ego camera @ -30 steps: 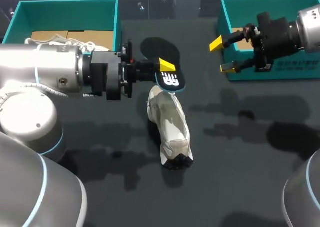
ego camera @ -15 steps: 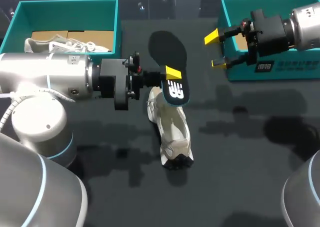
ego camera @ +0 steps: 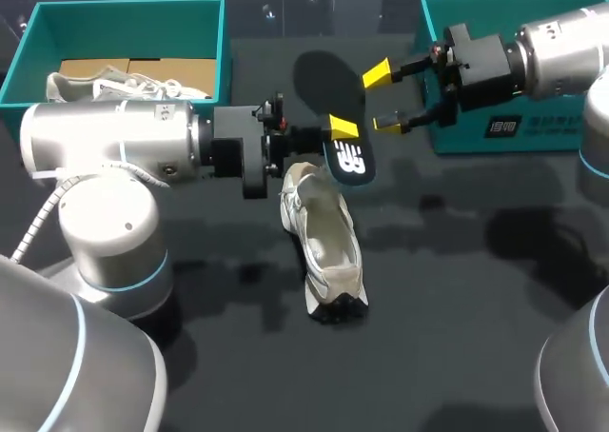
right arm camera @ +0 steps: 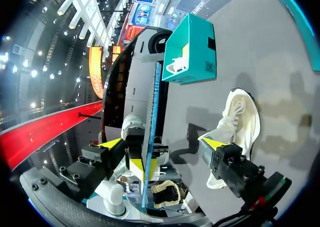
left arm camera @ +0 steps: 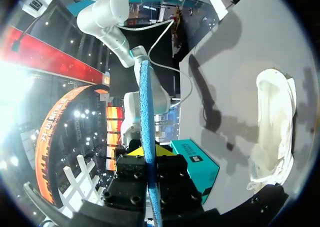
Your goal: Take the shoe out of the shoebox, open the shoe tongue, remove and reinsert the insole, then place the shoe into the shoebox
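Insole up off the table, left pincer clamped hard on it!

The dark table point(ego camera: 457, 337) carries two teal boxes along its far edge: the left shoebox point(ego camera: 124, 18) with a second white shoe point(ego camera: 124, 82) inside, and the right shoebox point(ego camera: 533, 132) beside the right arm. The white shoe point(ego camera: 325, 251) lies mid-table, well apart from both boxes. Above its far end the dark insole point(ego camera: 333, 99) is held roughly flat, pinched between the fingers of the left gripper point(ego camera: 338, 132). The right gripper point(ego camera: 383, 97) hovers just beside the insole's edge, fingers spread wide and holding nothing.
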Controlling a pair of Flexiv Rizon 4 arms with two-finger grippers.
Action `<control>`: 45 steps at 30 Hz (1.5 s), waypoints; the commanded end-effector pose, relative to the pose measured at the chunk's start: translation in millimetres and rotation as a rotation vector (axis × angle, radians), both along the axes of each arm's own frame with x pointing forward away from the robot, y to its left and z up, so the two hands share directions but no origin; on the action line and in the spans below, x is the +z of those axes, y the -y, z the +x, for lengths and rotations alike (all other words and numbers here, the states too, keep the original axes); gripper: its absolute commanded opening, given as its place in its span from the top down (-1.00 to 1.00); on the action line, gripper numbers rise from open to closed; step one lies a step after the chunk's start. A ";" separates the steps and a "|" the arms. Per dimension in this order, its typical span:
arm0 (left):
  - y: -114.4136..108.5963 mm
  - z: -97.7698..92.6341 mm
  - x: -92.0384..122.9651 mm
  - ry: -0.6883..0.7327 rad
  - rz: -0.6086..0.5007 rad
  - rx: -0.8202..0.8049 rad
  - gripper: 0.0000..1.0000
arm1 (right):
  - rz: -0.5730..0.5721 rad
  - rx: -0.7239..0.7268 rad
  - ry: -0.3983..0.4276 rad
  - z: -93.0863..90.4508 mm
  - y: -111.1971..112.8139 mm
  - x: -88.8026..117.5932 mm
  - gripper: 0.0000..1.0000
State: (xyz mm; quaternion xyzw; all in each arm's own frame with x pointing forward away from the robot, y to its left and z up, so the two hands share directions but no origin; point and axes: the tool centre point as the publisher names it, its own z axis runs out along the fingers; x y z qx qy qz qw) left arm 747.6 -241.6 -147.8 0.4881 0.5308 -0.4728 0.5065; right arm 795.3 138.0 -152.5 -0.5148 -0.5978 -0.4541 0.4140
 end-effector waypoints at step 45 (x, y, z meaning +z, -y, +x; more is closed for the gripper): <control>16.5 4.2 -14.8 -0.026 0.026 0.000 0.77 | 0.070 0.043 -0.048 -3.7 -22.9 -12.4 1.00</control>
